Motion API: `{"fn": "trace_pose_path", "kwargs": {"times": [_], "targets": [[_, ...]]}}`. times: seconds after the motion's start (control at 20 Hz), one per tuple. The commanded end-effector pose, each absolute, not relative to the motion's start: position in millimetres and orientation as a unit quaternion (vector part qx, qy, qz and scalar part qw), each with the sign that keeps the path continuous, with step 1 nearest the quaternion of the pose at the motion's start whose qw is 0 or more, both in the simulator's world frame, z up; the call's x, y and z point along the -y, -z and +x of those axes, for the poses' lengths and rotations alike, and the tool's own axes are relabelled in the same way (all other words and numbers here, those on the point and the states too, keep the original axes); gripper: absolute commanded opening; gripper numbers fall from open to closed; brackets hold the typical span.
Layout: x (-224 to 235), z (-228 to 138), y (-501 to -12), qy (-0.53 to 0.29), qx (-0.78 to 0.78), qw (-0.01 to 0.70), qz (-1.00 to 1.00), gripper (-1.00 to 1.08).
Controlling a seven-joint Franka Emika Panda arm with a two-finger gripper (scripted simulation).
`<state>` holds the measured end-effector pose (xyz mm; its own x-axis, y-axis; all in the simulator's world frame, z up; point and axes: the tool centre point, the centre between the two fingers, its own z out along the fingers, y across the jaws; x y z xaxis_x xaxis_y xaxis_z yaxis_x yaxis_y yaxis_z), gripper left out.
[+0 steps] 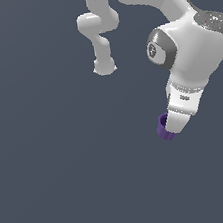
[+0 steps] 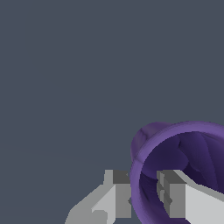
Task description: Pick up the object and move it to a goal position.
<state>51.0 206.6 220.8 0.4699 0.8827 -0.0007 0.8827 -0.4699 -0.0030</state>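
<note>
The object is a small dark purple ribbed cup [image 1: 163,127]. In the exterior view it sits at the tip of my white gripper [image 1: 171,130], right of centre, tilted along with the hand. In the wrist view the cup [image 2: 153,135] is close up with its open mouth toward the camera. My gripper [image 2: 142,186] straddles the cup's wall, with one grey finger [image 2: 119,192] outside and the other finger [image 2: 171,194] inside the cup. The jaws are still partly open around that wall. I cannot tell whether the cup touches the floor.
The white arm [image 1: 194,45] reaches in from the top of the exterior view's right. Its base and lower links [image 1: 100,39] stand at the top centre. A plain dark grey floor [image 1: 66,166] lies all around. No goal marker shows.
</note>
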Motion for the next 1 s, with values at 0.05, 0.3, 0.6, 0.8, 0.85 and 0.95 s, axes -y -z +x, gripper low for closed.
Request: {"fn": "trace_pose_path", "kwargs": {"times": [0.05, 0.3, 0.6, 0.8, 0.85, 0.95], "targets": [[-220, 62, -230, -0.001, 0.515, 0.001, -0.857, -1.00], [-234, 73, -239, -0.001, 0.515, 0.001, -0.857, -1.00], [-243, 81, -245, -0.001, 0.515, 0.001, -0.857, -1.00], [-246, 84, -246, -0.001, 0.515, 0.001, -0.857, -1.00], [-246, 84, -247, -0.001, 0.515, 0.001, -0.857, -1.00], [-246, 85, -247, -0.001, 0.515, 0.001, -0.857, -1.00]]}}
